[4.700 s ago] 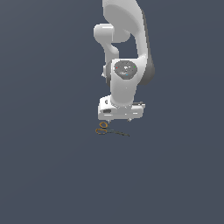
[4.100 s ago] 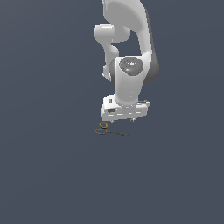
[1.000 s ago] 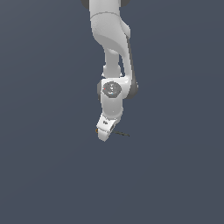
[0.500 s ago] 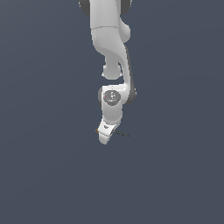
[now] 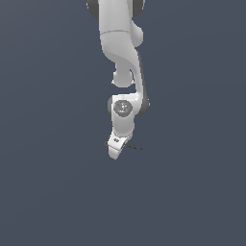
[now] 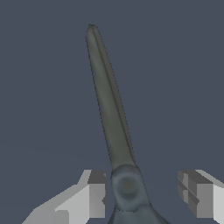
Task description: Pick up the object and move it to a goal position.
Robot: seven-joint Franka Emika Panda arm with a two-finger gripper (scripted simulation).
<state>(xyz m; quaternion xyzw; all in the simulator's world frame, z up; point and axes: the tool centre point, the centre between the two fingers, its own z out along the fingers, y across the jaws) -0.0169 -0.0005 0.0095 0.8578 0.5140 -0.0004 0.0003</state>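
1 arm: a white Franka arm, bent down low so its gripper (image 5: 114, 153) sits at the grey bench (image 5: 192, 192).
Task thing: the scissors (image 6: 114, 131) lie on the bench right under the gripper; in the exterior view only the thin dark blades poke out toward that view's right and a speck of orange handle shows at the gripper's other side.
Wrist view: the closed blades run straight away from the camera, and the pivot sits between the 2 fingers (image 6: 97, 192).
Gripper state: spread apart, with one finger close beside the pivot and the other standing well off it; neither clearly presses on the metal.
Contact: whether the near finger already touches the pivot cannot be told.
Step in hand: lined up astride the scissors, the grasp itself not yet made.
Next move: judged from this, squeeze the fingers onto the pivot area, confirm the hold, then lift straight up before carrying toward the goal.
Goal position: no marker shows in either view.
Risk: the thin flat blades may twist or slip as the off-centre fingers meet them.
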